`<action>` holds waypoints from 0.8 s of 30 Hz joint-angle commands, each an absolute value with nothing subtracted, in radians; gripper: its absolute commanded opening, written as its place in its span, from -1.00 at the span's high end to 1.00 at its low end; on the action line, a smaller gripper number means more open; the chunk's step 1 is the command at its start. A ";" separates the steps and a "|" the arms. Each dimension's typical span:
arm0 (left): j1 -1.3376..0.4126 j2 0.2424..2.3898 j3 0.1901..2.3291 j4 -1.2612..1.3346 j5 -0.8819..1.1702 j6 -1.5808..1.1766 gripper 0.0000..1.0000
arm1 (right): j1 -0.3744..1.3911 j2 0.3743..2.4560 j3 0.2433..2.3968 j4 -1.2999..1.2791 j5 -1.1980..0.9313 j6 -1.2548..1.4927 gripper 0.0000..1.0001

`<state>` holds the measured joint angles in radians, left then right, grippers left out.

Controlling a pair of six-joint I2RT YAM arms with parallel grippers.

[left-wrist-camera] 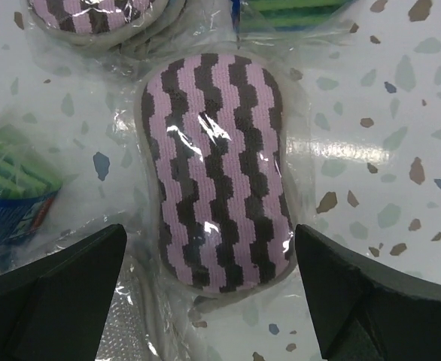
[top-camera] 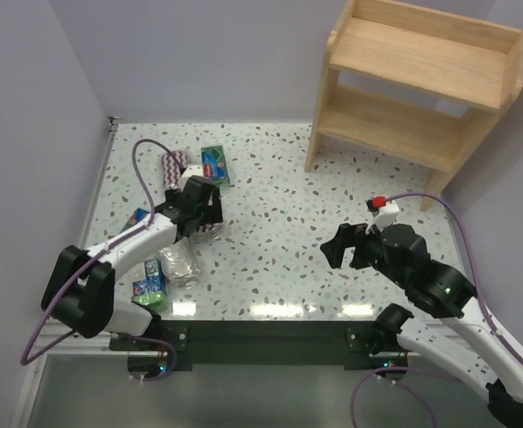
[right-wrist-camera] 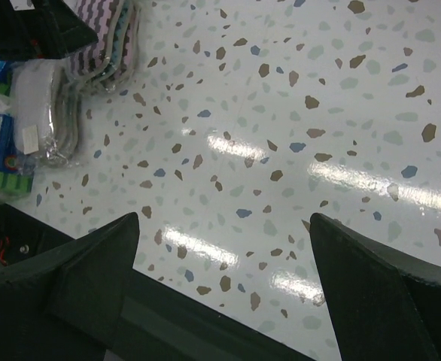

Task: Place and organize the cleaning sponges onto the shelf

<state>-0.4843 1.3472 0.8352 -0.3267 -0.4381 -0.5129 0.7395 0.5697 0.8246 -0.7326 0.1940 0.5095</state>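
Left tool [top-camera: 201, 207] hung over the cluster of packs on the left side of the table [top-camera: 279, 232], jaws spread wide and holding nothing. In its wrist view the two fingers [left-wrist-camera: 55, 301] stood on either side of the near end of an oval striped sponge [left-wrist-camera: 217, 169], which lay flat in its clear wrap, untouched by either one; how high the tool sat above it could not be told. A second striped pack [left-wrist-camera: 92, 19] lay just beyond it and a green pack [left-wrist-camera: 13, 188] just to its left, their wraps crowding together. Right tool [top-camera: 346, 251] was also wide apart and held nothing, poised over bare table on the right. No pack showed on the shelf [top-camera: 422, 80], which stood at the far right corner, well apart from the sponges, so the work looked to be at its first pick: lining up on the striped sponge. The next move probably called for a straight descent, closing across the sponge's narrow width without snagging the neighbouring wraps. A long carry toward the shelf would follow, possibly needing the right arm's help.
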 commanded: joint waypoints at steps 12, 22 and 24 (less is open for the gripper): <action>-0.543 1.516 0.812 -0.072 -0.295 -0.638 -0.80 | 0.739 0.577 0.789 -0.692 0.213 0.543 -0.98; -0.805 1.666 0.925 0.024 -0.201 -0.948 -0.76 | 0.739 0.725 0.761 -0.719 0.357 0.644 -0.98; -0.833 1.722 0.978 0.038 -0.172 -1.018 -0.76 | 0.739 0.745 0.747 -0.704 0.362 0.663 -0.98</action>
